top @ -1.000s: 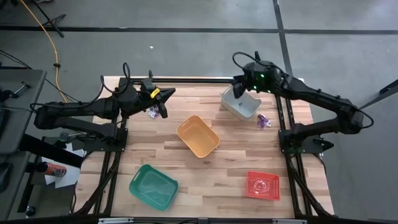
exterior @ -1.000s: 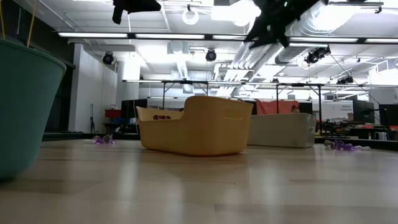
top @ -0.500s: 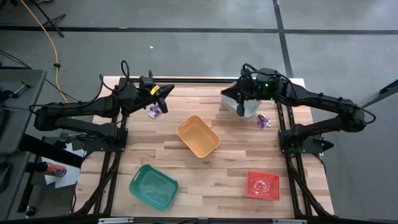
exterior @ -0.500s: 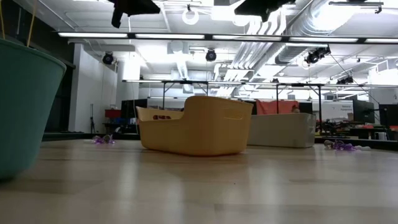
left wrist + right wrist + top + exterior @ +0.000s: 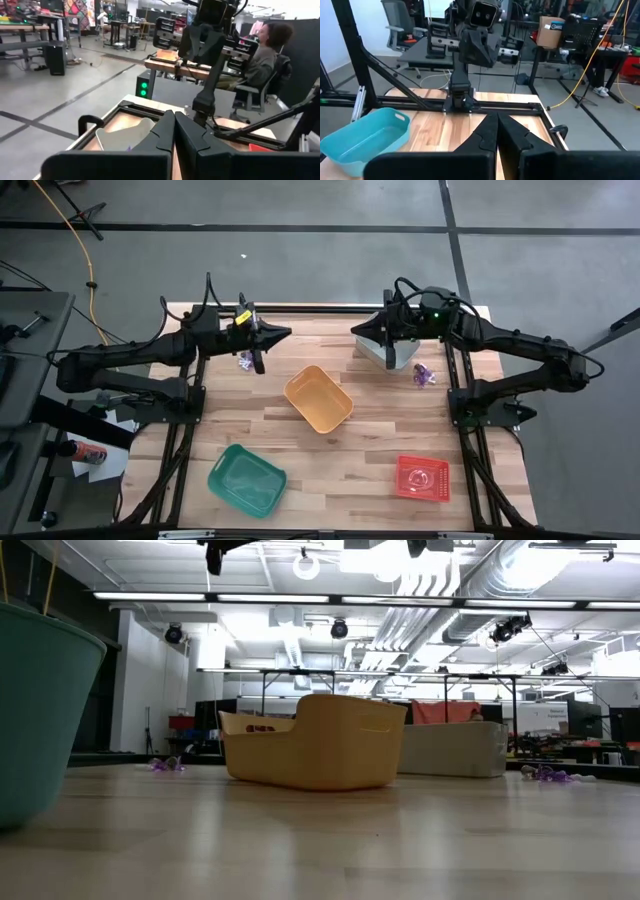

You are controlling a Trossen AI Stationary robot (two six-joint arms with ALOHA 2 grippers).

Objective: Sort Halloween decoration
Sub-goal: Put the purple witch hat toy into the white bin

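The wooden worktop (image 5: 330,450) carries four bins. The orange bin (image 5: 318,399) sits near the middle, tilted on the diagonal. In the low view it hides part of the grey bin (image 5: 450,748) behind it, and only a dark scrap of the background shows through its handle hole. The green bin (image 5: 246,479) lies toward the front left corner, and the low view cuts it off so only one curved wall shows. The grey bin stands at the back right, largely covered from above by the right arm. The small red bin (image 5: 422,477) rests near the front right corner, with faint pale contents too small to make out.

The left gripper (image 5: 262,348) hangs above the back left part of the worktop. Its fingers (image 5: 165,131) are pressed together, with nothing visible between them. The right gripper (image 5: 388,348) hovers over the grey bin, its fingers (image 5: 492,131) likewise closed together on nothing.

The Halloween decoration shows as two tiny purple clusters. One purple trinket (image 5: 245,361) lies on the bare wood just beside the left gripper. The other purple trinket (image 5: 425,375) lies near the right edge, just beside the grey bin. Both look like spiky tangles, and their exact shapes cannot be made out.
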